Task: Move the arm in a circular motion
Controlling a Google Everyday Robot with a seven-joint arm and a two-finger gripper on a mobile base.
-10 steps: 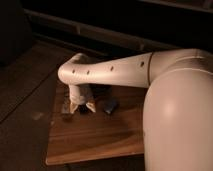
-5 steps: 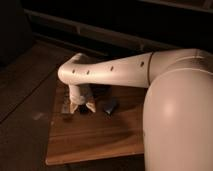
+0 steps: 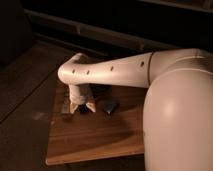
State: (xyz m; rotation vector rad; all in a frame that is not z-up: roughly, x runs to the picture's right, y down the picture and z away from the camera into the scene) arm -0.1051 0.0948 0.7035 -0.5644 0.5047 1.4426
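The cream-white arm [image 3: 115,72] reaches in from the right. A huge rounded joint [image 3: 177,115] fills the right side. A thick tube segment with a row of small dark holes runs left to an elbow [image 3: 72,74]. From there the wrist drops down to the gripper [image 3: 82,106], which hangs well above the left part of a wooden board [image 3: 100,137]. A small dark bluish object [image 3: 110,106] lies on the board just right of the gripper, apart from it.
A small pale object [image 3: 66,108] lies at the board's left edge, beside the gripper. A dark item [image 3: 88,111] sits under the gripper. Dark floor [image 3: 25,115] surrounds the board on the left. Dark furniture or shelving [image 3: 110,30] runs along the back.
The gripper and wrist have not moved. The objects on the board have not moved.
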